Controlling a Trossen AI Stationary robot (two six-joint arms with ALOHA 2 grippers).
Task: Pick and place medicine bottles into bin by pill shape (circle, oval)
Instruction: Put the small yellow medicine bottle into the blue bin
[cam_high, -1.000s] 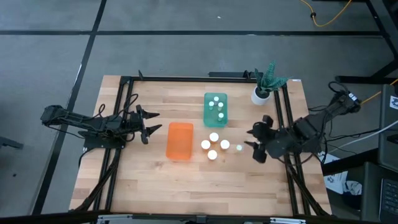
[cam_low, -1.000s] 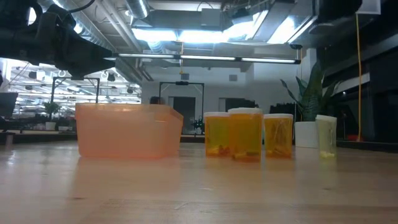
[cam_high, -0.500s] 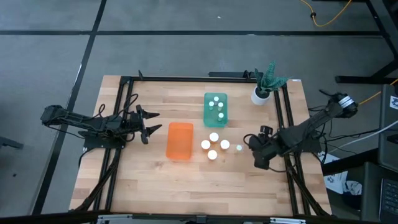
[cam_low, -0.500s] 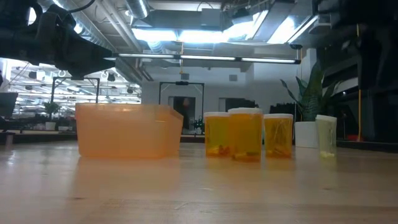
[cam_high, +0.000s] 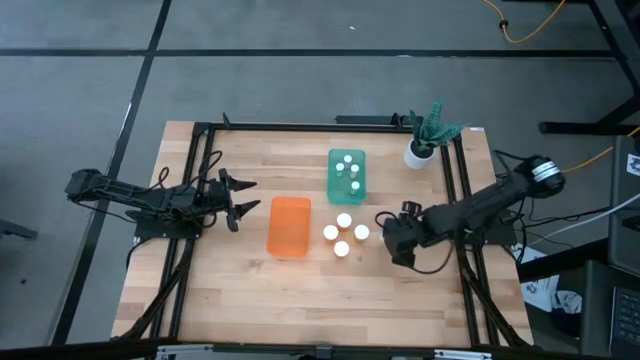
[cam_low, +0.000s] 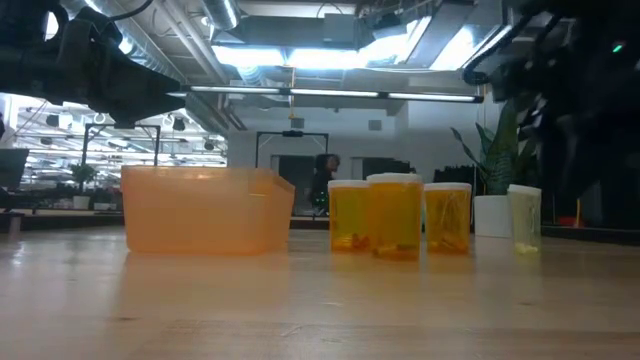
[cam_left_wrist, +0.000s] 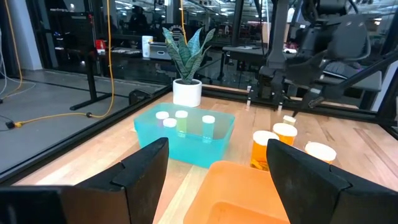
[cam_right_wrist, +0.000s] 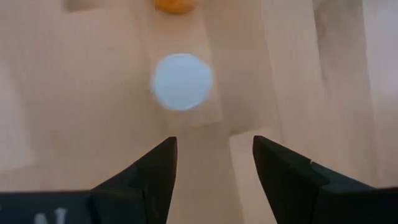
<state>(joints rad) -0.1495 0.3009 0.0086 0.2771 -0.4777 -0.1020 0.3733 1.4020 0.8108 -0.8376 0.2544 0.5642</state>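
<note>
A narrow medicine bottle with a white cap (cam_right_wrist: 182, 81) and a pale green body (cam_low: 524, 218) stands alone on the table, right of several wider orange bottles (cam_high: 344, 233). My right gripper (cam_right_wrist: 214, 165) hangs open just above it, pointing steeply down, with the cap ahead of its fingertips and not between them. In the high view this gripper (cam_high: 392, 239) hides the bottle. The teal bin (cam_high: 347, 176) holds several narrow bottles. The orange bin (cam_high: 289, 226) stands left of the wide bottles. My left gripper (cam_high: 240, 198) waits open at the left, level above the table.
A white plant pot (cam_high: 419, 152) stands at the far right, behind the teal bin. Bare wood lies along the near edge and right of the lone bottle. The black frame rails (cam_high: 462, 200) run along both sides of the table.
My right gripper has come down and toward the table's left, from beside the right rail to just over the lone narrow bottle. It has tipped from slanting to pointing steeply down. Its fingers have kept the same gap. No bottle has moved.
</note>
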